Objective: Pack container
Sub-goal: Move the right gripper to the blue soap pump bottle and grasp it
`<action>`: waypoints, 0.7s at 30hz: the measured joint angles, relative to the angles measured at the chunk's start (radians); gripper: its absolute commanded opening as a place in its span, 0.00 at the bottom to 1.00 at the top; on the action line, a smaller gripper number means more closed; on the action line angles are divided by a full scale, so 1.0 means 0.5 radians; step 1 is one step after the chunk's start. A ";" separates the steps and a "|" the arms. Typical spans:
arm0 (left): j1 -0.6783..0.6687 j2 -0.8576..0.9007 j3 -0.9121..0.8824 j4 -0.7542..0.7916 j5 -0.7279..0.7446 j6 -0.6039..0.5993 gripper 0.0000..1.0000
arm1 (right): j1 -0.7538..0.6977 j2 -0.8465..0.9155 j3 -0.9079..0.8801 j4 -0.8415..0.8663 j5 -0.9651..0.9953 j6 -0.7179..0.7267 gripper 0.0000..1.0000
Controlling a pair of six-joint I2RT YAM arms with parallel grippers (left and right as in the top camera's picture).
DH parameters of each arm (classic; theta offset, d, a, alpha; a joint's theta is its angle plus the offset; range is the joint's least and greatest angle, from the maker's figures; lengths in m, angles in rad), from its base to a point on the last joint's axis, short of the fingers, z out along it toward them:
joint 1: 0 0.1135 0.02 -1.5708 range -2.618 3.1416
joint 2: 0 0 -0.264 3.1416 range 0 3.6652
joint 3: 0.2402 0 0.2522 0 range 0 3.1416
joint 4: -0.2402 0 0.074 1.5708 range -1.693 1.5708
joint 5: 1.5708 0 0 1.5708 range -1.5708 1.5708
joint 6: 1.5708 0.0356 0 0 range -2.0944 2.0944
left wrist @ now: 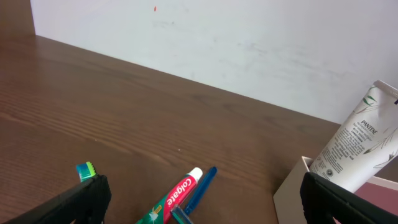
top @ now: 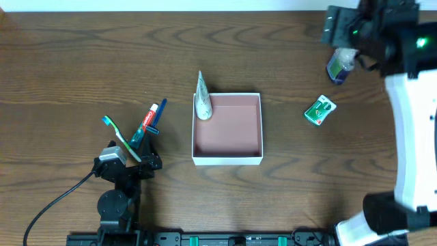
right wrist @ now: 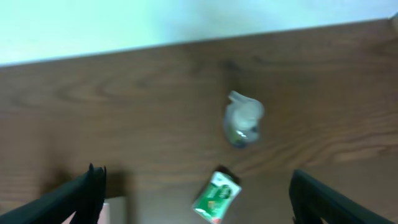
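Note:
The container (top: pixel 227 128) is a shallow white box with a pinkish-brown inside at the table's middle. A white Pantene tube (top: pixel 203 101) leans upright in its far left corner, also seen in the left wrist view (left wrist: pixel 364 143). My left gripper (top: pixel 134 156) is open just in front of a toothpaste tube (left wrist: pixel 177 198), a blue razor (left wrist: pixel 200 186) and a toothbrush (top: pixel 121 138), holding nothing. My right gripper (right wrist: pixel 205 199) is open and empty, raised near a small bottle and a green packet (right wrist: pixel 216 196) that lie on the table. The bottle (right wrist: pixel 244 118) lies beyond the packet.
The right arm (top: pixel 410 116) rises along the right edge of the overhead view, with the small bottle (top: pixel 340 65) and green packet (top: pixel 319 111) to its left. A pale wall borders the table's far edge. The right wrist view is blurred.

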 measured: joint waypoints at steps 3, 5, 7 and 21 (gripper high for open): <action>0.000 0.000 0.000 0.000 0.000 0.000 0.98 | -0.118 0.101 -0.001 0.012 -0.081 -0.129 0.95; 0.000 0.000 0.000 0.000 0.000 0.001 0.98 | -0.172 0.169 -0.001 0.027 -0.114 -0.187 0.95; 0.000 0.000 0.000 0.001 0.000 0.000 0.98 | -0.220 0.246 -0.001 0.056 -0.149 -0.229 0.95; 0.000 0.000 0.000 0.000 0.000 0.000 0.98 | -0.346 0.690 -0.010 0.178 -0.363 -0.537 0.96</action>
